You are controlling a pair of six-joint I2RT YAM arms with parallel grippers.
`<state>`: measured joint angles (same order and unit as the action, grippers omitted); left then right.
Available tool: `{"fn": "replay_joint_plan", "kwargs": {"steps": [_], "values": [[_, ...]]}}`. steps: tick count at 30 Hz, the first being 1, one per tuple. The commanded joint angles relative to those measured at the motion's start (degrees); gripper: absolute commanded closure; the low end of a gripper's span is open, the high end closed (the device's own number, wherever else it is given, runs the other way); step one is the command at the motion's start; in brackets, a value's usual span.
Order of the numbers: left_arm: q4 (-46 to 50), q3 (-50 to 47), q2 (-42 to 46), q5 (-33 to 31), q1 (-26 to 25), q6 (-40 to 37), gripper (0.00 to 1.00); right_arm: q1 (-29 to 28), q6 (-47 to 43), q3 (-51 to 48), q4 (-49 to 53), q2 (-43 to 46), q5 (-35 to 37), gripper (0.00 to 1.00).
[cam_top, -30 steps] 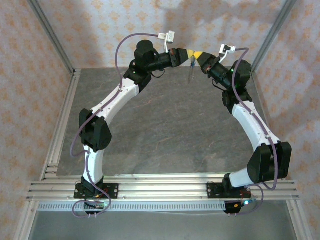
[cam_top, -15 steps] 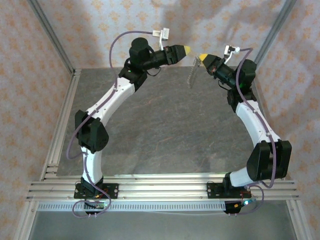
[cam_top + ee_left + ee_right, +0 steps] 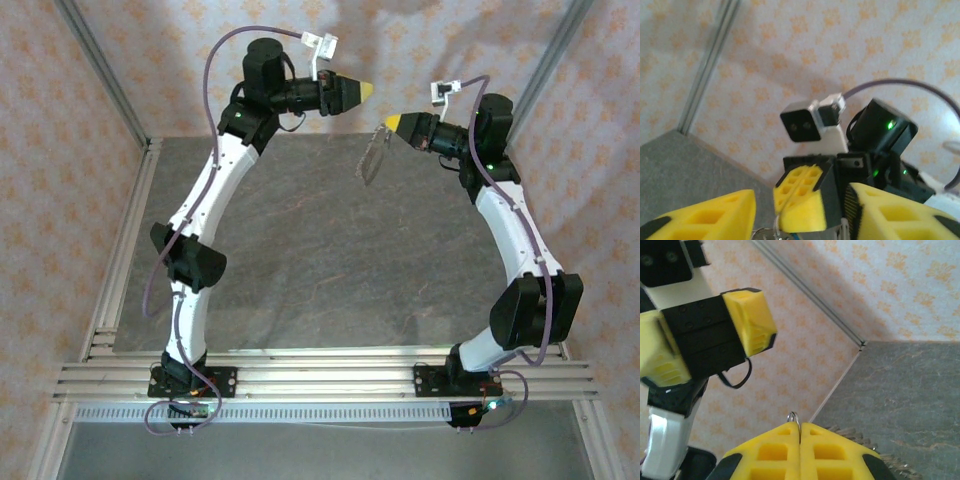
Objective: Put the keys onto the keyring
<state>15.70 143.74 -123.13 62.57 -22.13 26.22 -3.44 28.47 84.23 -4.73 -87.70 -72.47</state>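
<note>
Aluminium frame rail (image 3: 125,240) bounds the left edge of the grey stone-look table (image 3: 330,260), with open room over its middle below both raised arms. The left gripper (image 3: 366,90) is high up near the orange-patterned back wall (image 3: 180,60), its yellow fingers (image 3: 705,215) apart and holding nothing. The thin pale grey-tan oval keyring (image 3: 372,157) hangs in mid-air below the right gripper (image 3: 392,123), between the two tips and apart from the left one. The right gripper's yellow fingers (image 3: 775,450) are pressed together, pinching the keyring's top, well off the right corner post (image 3: 545,60).
</note>
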Motion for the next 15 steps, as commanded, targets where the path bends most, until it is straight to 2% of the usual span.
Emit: {"fn": "replay_joint_plan", "kwargs": {"steps": [1,3,15], "values": [[10.71,4.50,-3.45,4.71,0.03,-5.30,0.59,0.15,-4.84,2.00,2.79,0.16,-3.80,1.00],[11.05,4.79,-3.96,5.19,-0.11,-5.30,0.62,0.03,-5.00,1.65,2.80,0.38,-3.63,1.00],[15.41,4.49,-4.75,5.31,-2.67,-8.03,0.65,-0.60,-4.84,0.97,2.58,0.53,-2.54,1.00]]}}
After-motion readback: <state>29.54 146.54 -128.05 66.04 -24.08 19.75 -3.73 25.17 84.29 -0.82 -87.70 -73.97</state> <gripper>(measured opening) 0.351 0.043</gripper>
